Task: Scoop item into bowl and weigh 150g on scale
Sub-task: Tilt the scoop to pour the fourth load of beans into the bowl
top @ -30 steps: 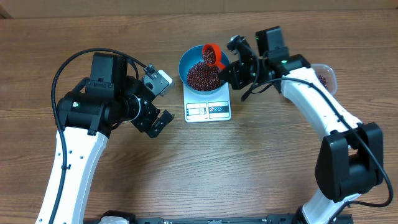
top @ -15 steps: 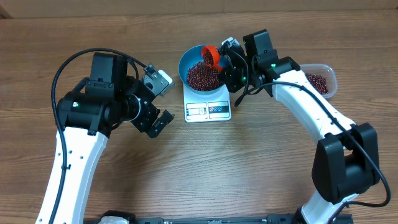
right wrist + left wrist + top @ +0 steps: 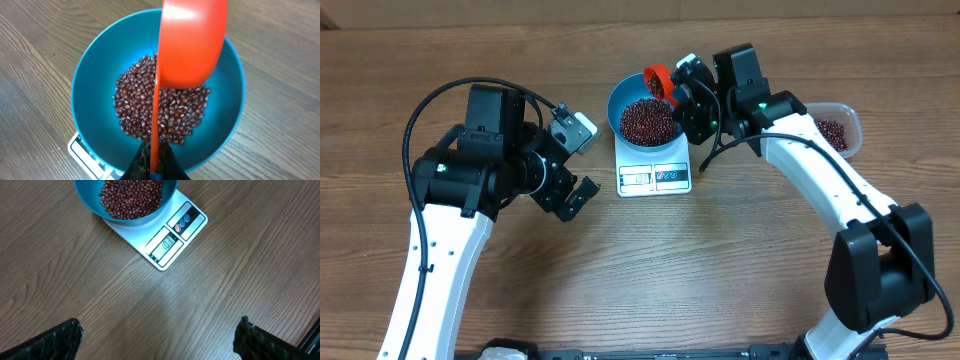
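Left gripper (image 3: 160,345): fingers spread wide, empty, above the bare wood-grain table (image 3: 225,295). Only the left wrist view shows the face of the scale (image 3: 186,229): a flat white rectangle with a display and three round buttons. On it stands the bowl (image 3: 82,87), smooth, blue, round and deep, holding the beans (image 3: 150,112) in a matte maroon heap. The right wrist view shows the right gripper (image 3: 154,167) pinching the thin handle of a glossy orange scoop (image 3: 192,45) over the bowl. Only the overhead view shows a clear tub (image 3: 850,118) of beans, far right.
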Controlling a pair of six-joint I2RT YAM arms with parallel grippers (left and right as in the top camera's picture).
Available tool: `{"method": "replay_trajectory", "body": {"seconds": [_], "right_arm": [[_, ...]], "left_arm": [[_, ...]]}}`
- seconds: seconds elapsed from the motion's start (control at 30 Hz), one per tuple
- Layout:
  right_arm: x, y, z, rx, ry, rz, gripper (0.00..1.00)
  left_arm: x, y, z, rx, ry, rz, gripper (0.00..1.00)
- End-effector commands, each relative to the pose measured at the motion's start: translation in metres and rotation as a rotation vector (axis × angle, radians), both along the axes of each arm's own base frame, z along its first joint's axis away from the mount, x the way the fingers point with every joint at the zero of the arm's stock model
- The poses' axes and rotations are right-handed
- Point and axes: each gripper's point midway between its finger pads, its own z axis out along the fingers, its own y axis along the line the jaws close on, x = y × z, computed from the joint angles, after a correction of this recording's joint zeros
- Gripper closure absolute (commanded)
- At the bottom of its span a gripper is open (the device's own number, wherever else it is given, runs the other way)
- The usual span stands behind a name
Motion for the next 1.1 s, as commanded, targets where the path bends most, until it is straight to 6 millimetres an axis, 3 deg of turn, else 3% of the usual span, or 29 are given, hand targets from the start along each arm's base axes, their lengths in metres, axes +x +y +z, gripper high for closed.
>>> {"method": "replay_trajectory", "body": {"seconds": [0.0,0.2,0.47,0.7,0.8,0.87,1.0,1.07], "right_arm": [[0.004,0.002,0.042,0.020,-0.102,0.001,0.96],[-0.003,-0.007,0.031,-0.075,-0.110,0.056,0.96],[-0.015,0.004,0.043,-0.010,-0.096,0.103,0.96],[-0.014,0.004,0.043,-0.013,-0.100,0.101,0.96],[-0.002,-0.011,0.041,-0.079,-0.132,0.041,0.96],[0.000,-0.011,0.043,-0.071,-0.141,0.038,0.96],[-0.009,0.000,0.041,-0.061,-0.122,0.070,0.96],[-0.008,-0.006,0.037,-0.114,-0.131,0.062,0.96]], "left_arm": [[0.002,-0.003,0.004,-0.005,-0.016,-0.026,0.00],[0.002,-0.003,0.004,-0.005,-0.016,-0.026,0.00],[0.002,-0.003,0.004,-0.005,-0.016,-0.026,0.00],[0.002,-0.003,0.004,-0.005,-0.016,-0.026,0.00],[0.002,-0.003,0.004,-0.005,-0.016,-0.026,0.00],[0.002,-0.003,0.004,-0.005,-0.016,-0.026,0.00],[0.002,-0.003,0.004,-0.005,-0.016,-0.026,0.00],[0.002,-0.003,0.004,-0.005,-0.016,-0.026,0.00]]}}
